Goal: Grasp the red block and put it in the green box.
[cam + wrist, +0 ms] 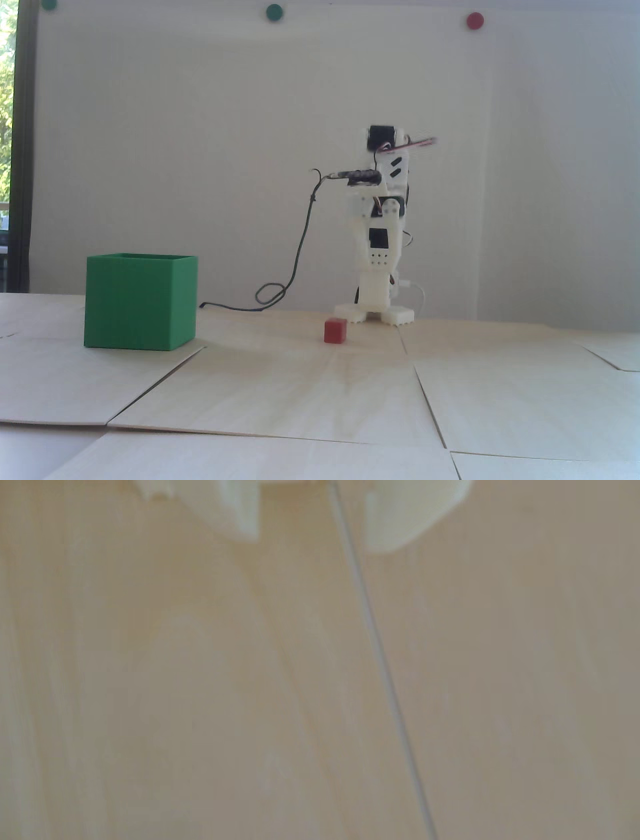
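The red block [334,331] is a tiny cube on the pale wooden table, just in front of the arm's white base. The green box [140,302], a big open-topped cube, stands well to its left in the fixed view. My white arm [380,235] is folded upright at the back of the table, away from both. In the wrist view my gripper [311,539] shows as two blurred white fingertips at the top edge. A wide gap separates them and only bare wood lies between. Neither block nor box appears in the wrist view.
A dark cable [300,245] hangs from the wrist camera and loops onto the table between box and arm. Seams run between the table's wooden panels [381,653]. Two green discs [274,12] and a red disc [475,20] are stuck on the white wall.
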You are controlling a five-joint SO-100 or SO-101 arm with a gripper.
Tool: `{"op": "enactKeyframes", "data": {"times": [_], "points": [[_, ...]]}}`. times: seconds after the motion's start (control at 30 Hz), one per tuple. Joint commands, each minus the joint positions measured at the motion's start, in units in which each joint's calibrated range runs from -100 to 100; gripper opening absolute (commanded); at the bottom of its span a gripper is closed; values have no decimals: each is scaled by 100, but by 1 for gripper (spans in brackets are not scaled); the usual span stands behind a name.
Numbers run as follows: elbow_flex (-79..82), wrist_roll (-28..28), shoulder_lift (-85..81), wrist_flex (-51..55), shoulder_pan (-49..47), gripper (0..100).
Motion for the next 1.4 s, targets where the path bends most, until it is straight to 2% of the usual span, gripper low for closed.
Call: {"op": "enactKeyframes", "data": {"times": [0.0,0.4,0.87,1.13,1.37], "points": [[-1075,-4,597,-107,357,11],[-1776,-25,2121,-1751,622,11],[-3027,-41,3811,-1836,1057,11],[-3169,6,4245,-1836,1290,27],[-3231,6,4687,-1836,1290,29]]}}
